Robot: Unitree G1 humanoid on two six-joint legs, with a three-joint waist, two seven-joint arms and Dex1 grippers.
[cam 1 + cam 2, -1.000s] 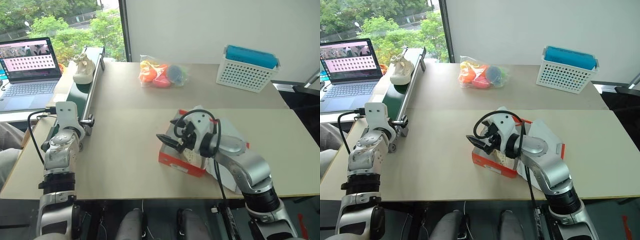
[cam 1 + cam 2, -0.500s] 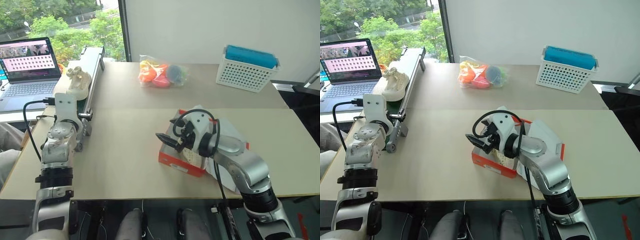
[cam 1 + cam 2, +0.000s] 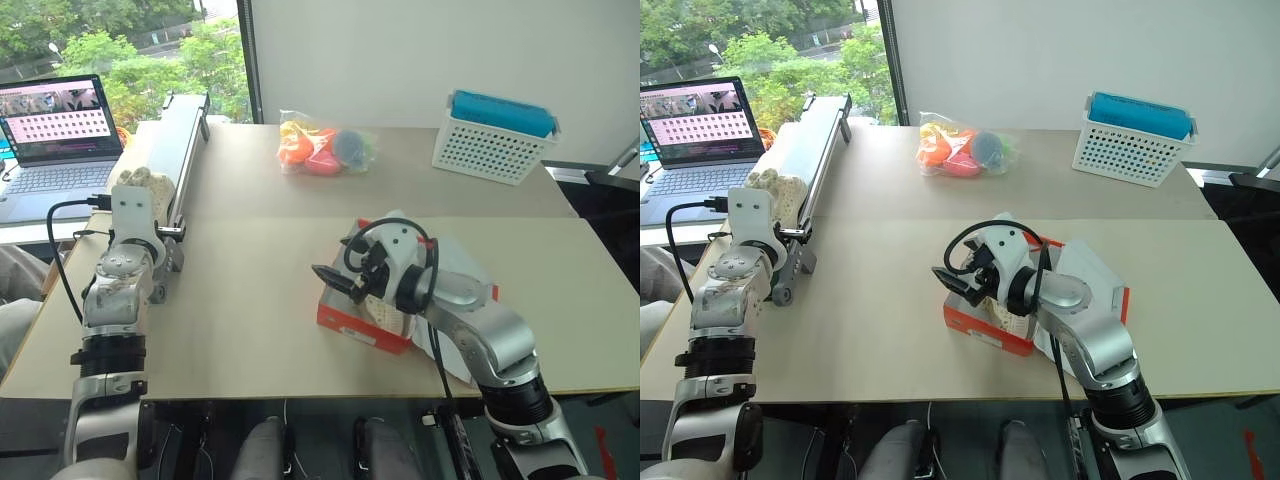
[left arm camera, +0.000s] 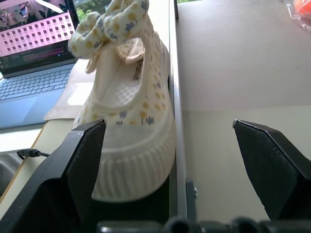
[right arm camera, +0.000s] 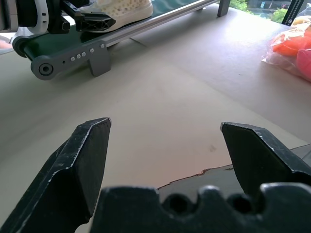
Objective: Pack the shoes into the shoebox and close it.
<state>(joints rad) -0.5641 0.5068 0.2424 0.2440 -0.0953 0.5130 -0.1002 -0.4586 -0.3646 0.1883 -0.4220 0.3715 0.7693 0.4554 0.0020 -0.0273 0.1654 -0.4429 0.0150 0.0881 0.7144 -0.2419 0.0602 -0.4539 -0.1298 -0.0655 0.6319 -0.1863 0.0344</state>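
Observation:
A cream shoe [image 4: 131, 111] with a bow and small flower print stands on the conveyor [image 3: 187, 125] at its near end. My left gripper [image 4: 167, 124] is open at that end, and the shoe's sole sits between its fingers, closer to one finger [image 4: 82, 155]. From the head, the shoe [image 3: 135, 180] peeks over my left wrist. The orange-red shoebox [image 3: 355, 330] lies open at table centre, with white paper and a cream perforated shape inside. My right gripper [image 3: 335, 262] hovers open and empty over the box's left end.
An open laptop [image 3: 55, 130] sits left of the conveyor. A clear bag of orange and pink toys [image 3: 325, 148] lies at the back middle. A white perforated basket [image 3: 495, 140] with a blue top stands at the back right. The table's front edge runs just below the box.
The shoe has ridden down the conveyor toward me, from the far part of the belt to between my left gripper's fingers. The right arm has stayed put.

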